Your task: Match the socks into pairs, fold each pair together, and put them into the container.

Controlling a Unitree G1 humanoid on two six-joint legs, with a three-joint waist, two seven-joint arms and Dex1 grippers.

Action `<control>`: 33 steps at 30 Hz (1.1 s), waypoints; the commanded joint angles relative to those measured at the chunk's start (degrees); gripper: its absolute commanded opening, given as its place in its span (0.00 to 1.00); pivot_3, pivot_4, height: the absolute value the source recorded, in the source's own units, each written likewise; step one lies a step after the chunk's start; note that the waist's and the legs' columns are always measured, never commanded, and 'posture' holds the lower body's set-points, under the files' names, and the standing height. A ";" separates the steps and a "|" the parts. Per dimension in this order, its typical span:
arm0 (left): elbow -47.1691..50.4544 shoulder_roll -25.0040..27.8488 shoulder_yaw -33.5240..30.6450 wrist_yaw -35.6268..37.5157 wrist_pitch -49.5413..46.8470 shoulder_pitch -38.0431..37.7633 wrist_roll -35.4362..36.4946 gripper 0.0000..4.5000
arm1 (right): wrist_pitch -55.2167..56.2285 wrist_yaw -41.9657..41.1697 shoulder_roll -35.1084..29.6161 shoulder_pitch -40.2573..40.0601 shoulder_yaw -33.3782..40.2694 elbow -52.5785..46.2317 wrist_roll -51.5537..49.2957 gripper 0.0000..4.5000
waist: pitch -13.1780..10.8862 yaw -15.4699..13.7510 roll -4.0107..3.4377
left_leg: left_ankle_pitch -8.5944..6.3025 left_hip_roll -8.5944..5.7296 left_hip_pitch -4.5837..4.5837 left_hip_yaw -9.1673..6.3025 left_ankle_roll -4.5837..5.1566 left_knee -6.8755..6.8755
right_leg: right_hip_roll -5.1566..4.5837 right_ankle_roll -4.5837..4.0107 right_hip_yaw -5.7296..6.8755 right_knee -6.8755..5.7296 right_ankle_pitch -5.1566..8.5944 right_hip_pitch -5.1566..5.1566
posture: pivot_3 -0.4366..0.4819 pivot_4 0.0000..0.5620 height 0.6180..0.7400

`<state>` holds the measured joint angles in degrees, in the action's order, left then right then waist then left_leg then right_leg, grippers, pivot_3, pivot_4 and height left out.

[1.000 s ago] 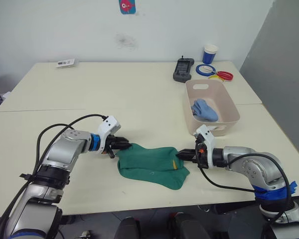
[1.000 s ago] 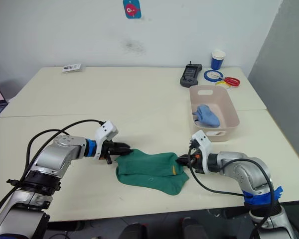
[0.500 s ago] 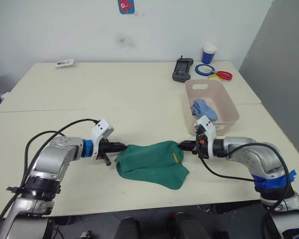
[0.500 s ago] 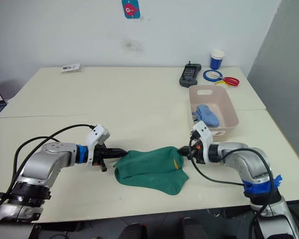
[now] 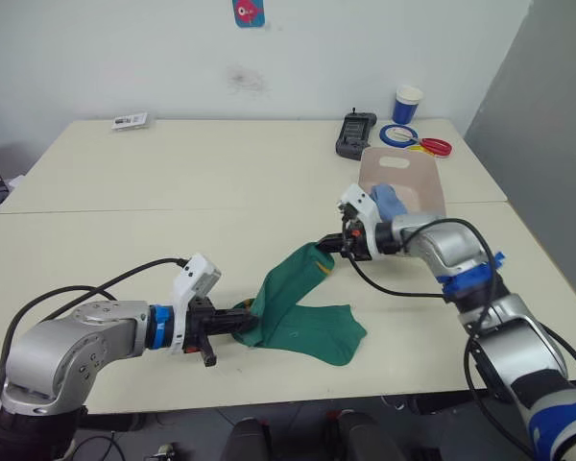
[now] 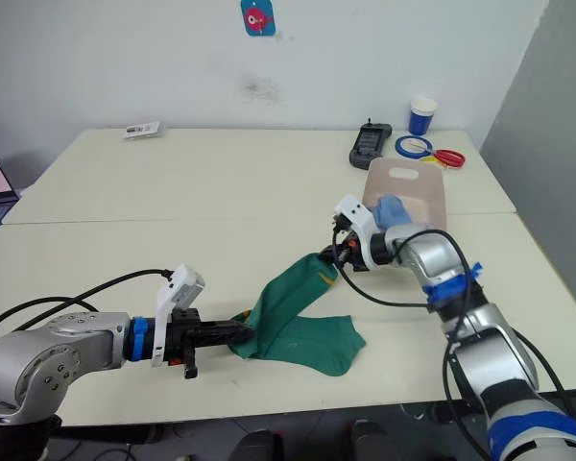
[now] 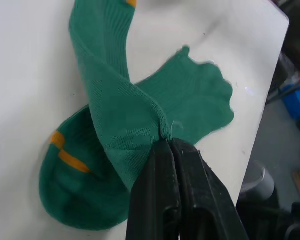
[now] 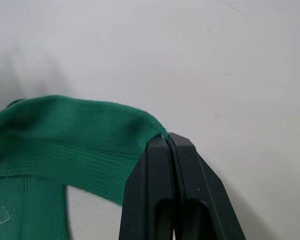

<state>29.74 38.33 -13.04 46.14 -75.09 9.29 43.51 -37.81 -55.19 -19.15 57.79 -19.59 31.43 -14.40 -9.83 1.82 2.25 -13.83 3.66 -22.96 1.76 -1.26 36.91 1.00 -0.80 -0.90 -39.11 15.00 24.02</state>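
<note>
Pinching opposite ends of the dark green socks (image 5: 298,312), both tools (image 5: 241,325) (image 5: 328,246) are clenched

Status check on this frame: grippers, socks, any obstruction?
Left gripper and right gripper each shut on the green socks, right end lifted. Light blue pair already in the container. Nothing in the way.

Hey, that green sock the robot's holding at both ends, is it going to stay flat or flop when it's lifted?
Probably flop: the green sock sags and twists between the right gripper and left gripper. It looks light, held by pinched edges alone. Its knit seems unlikely to slip.
</note>
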 commanded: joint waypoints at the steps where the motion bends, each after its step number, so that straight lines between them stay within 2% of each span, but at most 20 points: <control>1: 3.77 -1.63 -1.53 -4.31 -3.35 -2.44 2.96 0.00 | 6.28 -1.52 2.16 3.33 -0.16 7.35 3.36 0.00 | 0.00 0.07 0.00 | 0.00 0.01 -0.02 -0.01 0.00 -0.01 | 0.00 -0.01 0.01 0.01 0.00 0.01 | 0.48 0.27 1.00; 4: 3.87 -1.96 -2.32 -6.35 -2.41 -3.27 3.21 0.00 | 8.49 -3.10 3.65 4.07 0.06 10.49 5.03 0.00 | 0.00 0.03 0.00 | 0.00 0.01 -0.01 -0.09 -0.01 -0.04 | -0.04 -0.15 0.01 0.00 -0.08 0.02 | 0.48 0.27 1.00; 8: 2.67 -0.40 -3.55 -6.12 -1.19 -2.81 4.35 0.00 | 8.37 -4.82 3.64 3.01 1.00 9.27 5.69 0.20 | -0.01 -0.03 -0.01 | 0.01 0.00 0.00 -0.11 -0.02 -0.03 | -0.06 -0.27 0.04 -0.03 -0.15 0.01 | 0.48 0.27 1.00; 9: 2.48 0.44 -3.50 -5.43 -0.59 -3.05 4.62 0.09 | 8.16 -5.21 3.46 2.59 1.15 8.44 5.71 0.29 | -0.01 -0.01 -0.01 | 0.01 0.00 0.00 -0.10 -0.02 -0.03 | -0.07 -0.27 0.03 -0.02 -0.15 0.00 | 0.48 0.27 1.00; 13: 0.96 3.57 -3.82 -2.63 0.61 -2.49 6.38 0.33 | 5.46 -5.96 2.65 0.37 2.25 2.58 5.27 0.60 | -0.01 -0.01 -0.01 | 0.01 0.00 0.01 -0.10 -0.02 -0.03 | -0.07 -0.27 0.02 -0.02 -0.14 0.01 | 0.48 0.27 1.00; 15: -0.70 6.48 -3.71 -0.31 2.11 -1.67 6.34 0.48 | 3.80 -5.94 2.17 -1.37 2.90 -2.38 4.47 0.76 | -0.01 -0.01 -0.02 | 0.01 0.01 0.00 -0.11 -0.02 -0.04 | -0.06 -0.27 0.04 -0.02 -0.14 0.02 | 0.48 0.27 1.00; 18: -5.04 13.78 -2.03 6.35 8.04 0.06 3.39 0.70 | 0.73 -4.60 1.78 -4.55 5.23 -12.14 2.20 0.99 | -0.04 -0.02 -0.06 | 0.01 0.02 0.00 -0.11 -0.02 -0.05 | -0.05 -0.08 0.09 -0.04 -0.02 0.04 | 0.48 0.27 1.00; 20: -10.17 16.71 -0.89 9.88 11.15 3.49 2.32 0.84 | -1.17 -4.06 0.63 -7.03 5.75 -18.96 1.43 1.00 | -0.08 -0.05 -0.13 | 0.01 0.00 0.02 -0.11 -0.02 -0.07 | -0.05 -0.06 0.06 -0.05 0.00 0.04 | 0.48 0.27 1.00; 25: -23.11 18.35 6.00 16.55 21.31 13.67 -4.34 0.84 | -3.20 -4.12 -3.50 -13.94 4.74 -33.84 0.41 1.00 | -0.09 -0.54 -0.14 | 0.01 -0.07 -0.03 0.00 -0.02 -0.08 | -0.06 -0.02 0.13 0.04 0.02 0.02 | 0.48 0.27 1.00; 27: -30.56 13.72 11.12 15.24 28.75 20.10 -10.71 0.84 | -3.44 -3.29 -4.11 -18.00 3.66 -38.33 0.21 1.00 | -0.09 -0.58 -0.14 | 0.01 -0.09 -0.03 0.08 -0.02 -0.07 | -0.05 -0.02 0.05 0.05 0.02 0.03 | 0.48 0.27 1.00; 29: -38.14 8.03 16.47 14.21 34.74 26.40 -16.46 0.84 | 1.87 -3.22 -4.93 -22.34 0.05 -41.74 2.75 1.00 | -0.06 -1.07 -0.11 | 0.01 -0.12 -0.04 0.10 -0.02 -0.04 | 0.02 -0.01 0.12 0.05 0.02 0.00 | 0.48 0.27 1.00; 33: -51.55 -1.59 21.72 14.16 43.23 34.82 -23.46 0.84 | 10.67 -2.37 -4.28 -25.63 -7.05 -41.59 8.28 1.00 | -0.07 -1.06 -0.09 | 0.00 -0.13 -0.13 0.15 -0.01 0.03 | 0.15 0.00 0.01 0.07 0.01 0.08 | 0.48 0.27 1.00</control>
<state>-18.62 37.60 8.08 60.40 -35.68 41.68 22.52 -31.16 -58.38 -23.68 31.43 -25.67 -8.79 -7.86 -9.90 0.77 2.16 -13.83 3.53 -23.12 1.93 -1.27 36.96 1.16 -0.80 -0.92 -39.06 15.00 24.12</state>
